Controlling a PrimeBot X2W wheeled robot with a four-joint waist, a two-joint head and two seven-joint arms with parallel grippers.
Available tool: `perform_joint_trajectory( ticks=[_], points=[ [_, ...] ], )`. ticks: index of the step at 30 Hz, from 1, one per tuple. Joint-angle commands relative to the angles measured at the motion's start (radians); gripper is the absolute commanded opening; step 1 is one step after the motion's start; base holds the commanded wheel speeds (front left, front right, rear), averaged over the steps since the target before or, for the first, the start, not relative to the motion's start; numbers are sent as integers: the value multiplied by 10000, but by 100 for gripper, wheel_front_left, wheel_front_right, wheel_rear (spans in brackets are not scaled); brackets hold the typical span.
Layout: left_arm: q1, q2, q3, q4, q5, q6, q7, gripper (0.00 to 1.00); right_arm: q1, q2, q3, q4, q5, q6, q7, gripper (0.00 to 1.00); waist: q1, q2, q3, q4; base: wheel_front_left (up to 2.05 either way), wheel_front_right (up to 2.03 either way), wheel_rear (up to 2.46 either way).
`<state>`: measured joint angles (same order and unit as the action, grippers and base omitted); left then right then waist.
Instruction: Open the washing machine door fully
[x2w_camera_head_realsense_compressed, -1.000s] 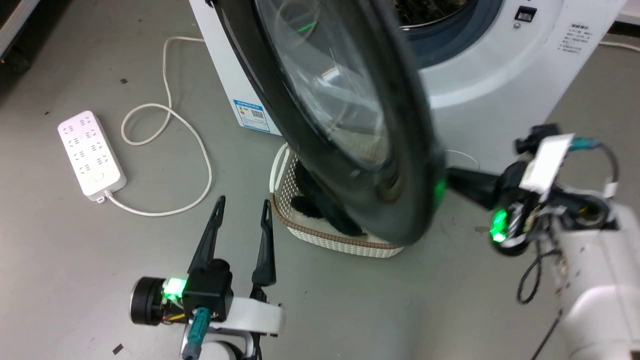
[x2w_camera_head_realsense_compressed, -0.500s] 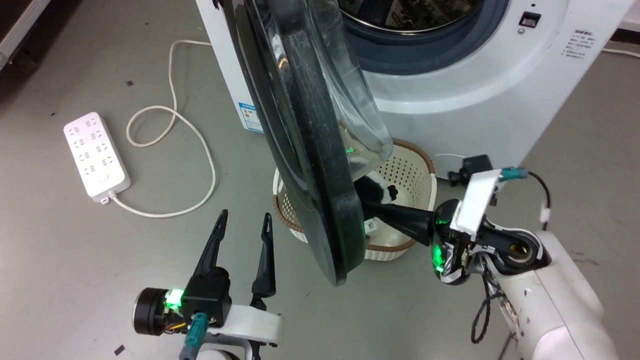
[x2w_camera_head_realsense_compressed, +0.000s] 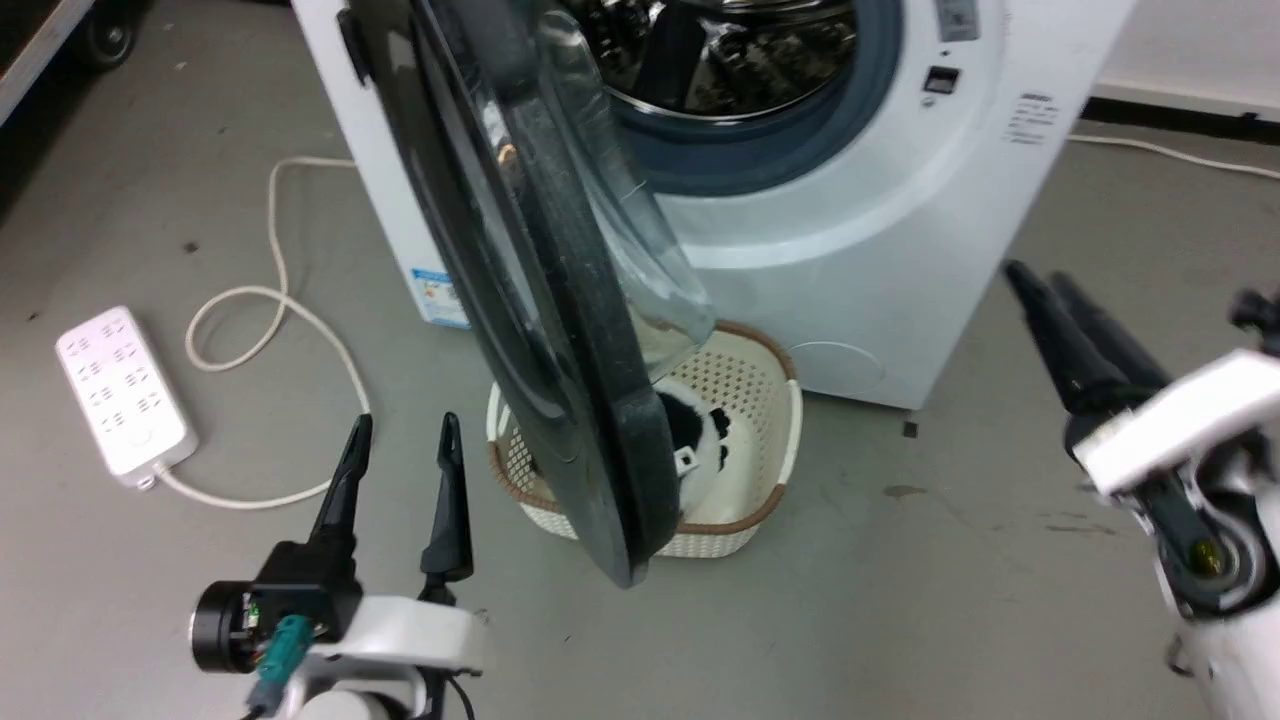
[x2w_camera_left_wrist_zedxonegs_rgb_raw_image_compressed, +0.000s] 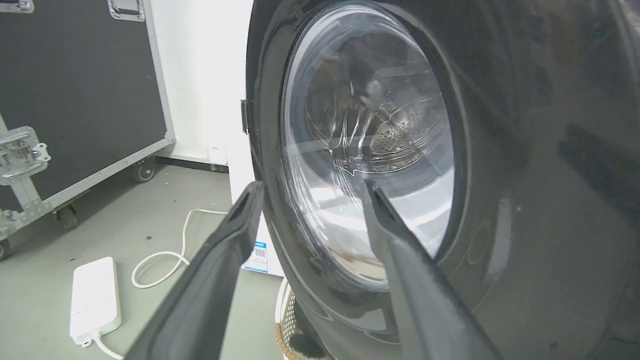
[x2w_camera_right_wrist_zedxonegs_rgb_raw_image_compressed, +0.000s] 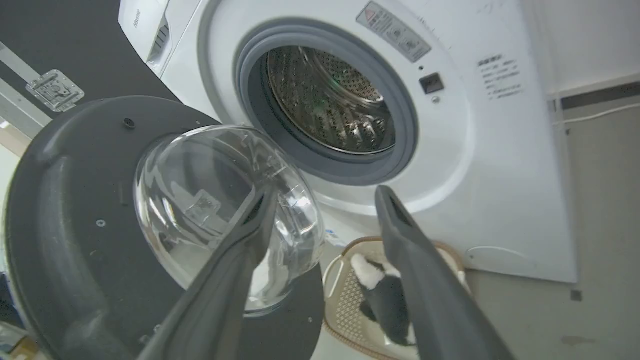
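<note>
- Door (x2w_camera_head_realsense_compressed: 520, 300): hinged on the left side of the washer (x2w_camera_head_realsense_compressed: 880, 250) as the head view shows it. It is swung well out from the front and seen nearly edge-on.
- The glass bowl bulges toward the washer side, and the glossy outer face points toward the robot's left.
- The door's lower rim hangs over the basket (x2w_camera_head_realsense_compressed: 770, 505) on the floor just in front of the washer. Whether the two touch can't be told.
- Drum (x2w_camera_head_realsense_compressed: 720, 60): the mouth is fully uncovered and the grey seal is bare all round in the right wrist view.
- Right gripper (x2w_camera_head_realsense_compressed: 1035, 275): released, fingers spread, nothing between them. It is off to the right of the washer, well apart from the door, and its wrist view looks at the door's inner face and the drum.
- Left gripper (x2w_camera_head_realsense_compressed: 406, 425): also spread and empty, low on the left and near the door's outer face. The head view shows a gap, so it looks apart from the door.
- Progress (judgement): unlatching and the main swing look done, and the door stands roughly square to the washer front.
- Left (judgement): "fully" may need more swing toward the left, until the hinge stops. Whether it is already at its stop can't be told.
- No gripper is on the door, so any further push needs fresh contact, likely on the inner face or the rim.
- Something dark and white lies in the basket, unclear what.
- Power strip (x2w_camera_head_realsense_compressed: 120, 395) and cord (x2w_camera_head_realsense_compressed: 290, 330) are on the floor at the left, well apart from the door.
</note>
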<state>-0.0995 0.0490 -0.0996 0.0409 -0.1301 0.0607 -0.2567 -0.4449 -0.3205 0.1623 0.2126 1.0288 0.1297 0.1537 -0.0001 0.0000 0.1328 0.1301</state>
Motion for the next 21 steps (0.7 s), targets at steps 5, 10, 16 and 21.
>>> perform_joint_trajectory(
  ticks=[5, 10, 16, 21],
  points=[
    [462, 22, 733, 30, -135, -419, -51, 100, 861, -691, 476, -231, -3745, 10, -2988, 100, 1, 0, -337, -765, 0, 0, 0],
    [682, 24, 1040, 79, -59, -883, -51, 100, 1745, 5, -380, -569, -6953, 10, -4053, 100, 1, 0, -460, -1136, 0, 0, 0],
    [830, 18, 1158, 88, 83, -1022, -51, 100, 3441, 1845, -1763, -2044, -9100, 10, -4148, 100, 1, 0, -527, -1327, 0, 0, 0],
    [919, 15, 1043, 127, 281, -970, -51, 100, 4586, 2549, -1937, -2539, -9698, 10, -4152, 100, 1, 0, -603, -1359, 0, 0, 0]
  ],
)
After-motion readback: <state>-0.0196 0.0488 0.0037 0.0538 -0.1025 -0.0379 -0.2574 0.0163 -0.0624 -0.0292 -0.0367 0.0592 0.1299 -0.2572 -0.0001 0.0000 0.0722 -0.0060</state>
